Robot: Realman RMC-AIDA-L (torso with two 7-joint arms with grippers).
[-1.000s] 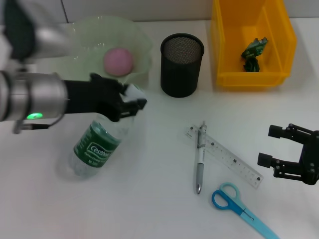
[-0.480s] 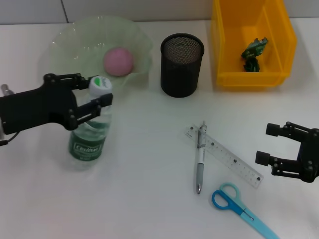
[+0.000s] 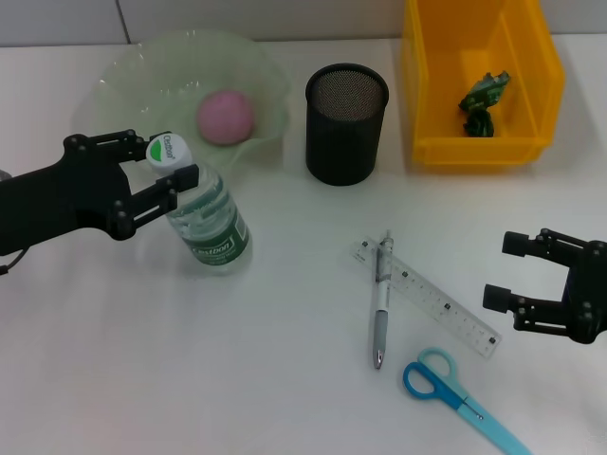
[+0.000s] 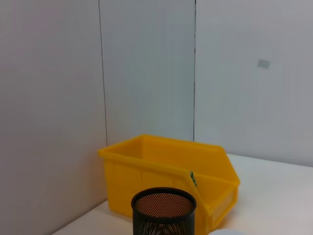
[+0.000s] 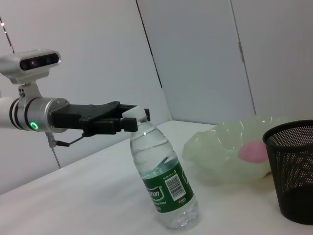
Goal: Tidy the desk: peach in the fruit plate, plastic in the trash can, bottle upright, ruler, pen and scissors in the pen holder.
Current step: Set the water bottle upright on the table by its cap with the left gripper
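The clear bottle [image 3: 213, 227] with a green label stands on its base, leaning a little. My left gripper [image 3: 163, 161] is shut on its neck, just under the white cap; the right wrist view shows the bottle [image 5: 164, 181] leaning with the left gripper [image 5: 131, 120] at its cap. A pink peach [image 3: 226, 116] lies in the pale green fruit plate [image 3: 123, 76]. Green plastic [image 3: 484, 100] lies in the yellow trash can [image 3: 474, 150]. The ruler [image 3: 441, 308], pen [image 3: 381, 303] and blue scissors [image 3: 455, 393] lie on the desk. My right gripper [image 3: 507, 272] hangs open to their right, holding nothing.
The black mesh pen holder [image 3: 346, 123] stands between plate and bin. The pen lies across one end of the ruler. In the left wrist view I see the pen holder [image 4: 164, 213] before the yellow bin [image 4: 161, 166] and a grey wall.
The bottle has gone from lying tilted to standing nearly upright. My left gripper swung left with its neck. The right gripper barely shifted.
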